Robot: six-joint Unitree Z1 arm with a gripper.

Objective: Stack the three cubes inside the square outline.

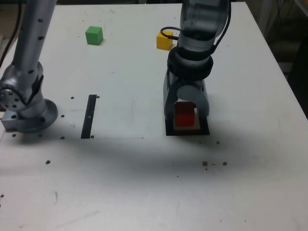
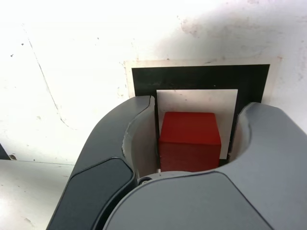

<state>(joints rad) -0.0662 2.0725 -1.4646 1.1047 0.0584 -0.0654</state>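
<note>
We see our gripper (image 2: 189, 139) lowered over the square outline (image 2: 199, 76), its jaws parted with a visible gap on either side of the red cube (image 2: 189, 139), so it grips nothing. The cube sits on the pale centre of the outline, between the jaws. Far up the table (image 1: 144, 183) in the exterior view rest the yellow cube (image 1: 164, 40) and, further to that view's left, the green cube (image 1: 94, 35), well apart from the outline. A black strip (image 1: 89, 116) lies left of the outline. We judge the risk to be a jaw brushing the red cube while lifting away, nudging it off centre. We read no writing or labels anywhere.
</note>
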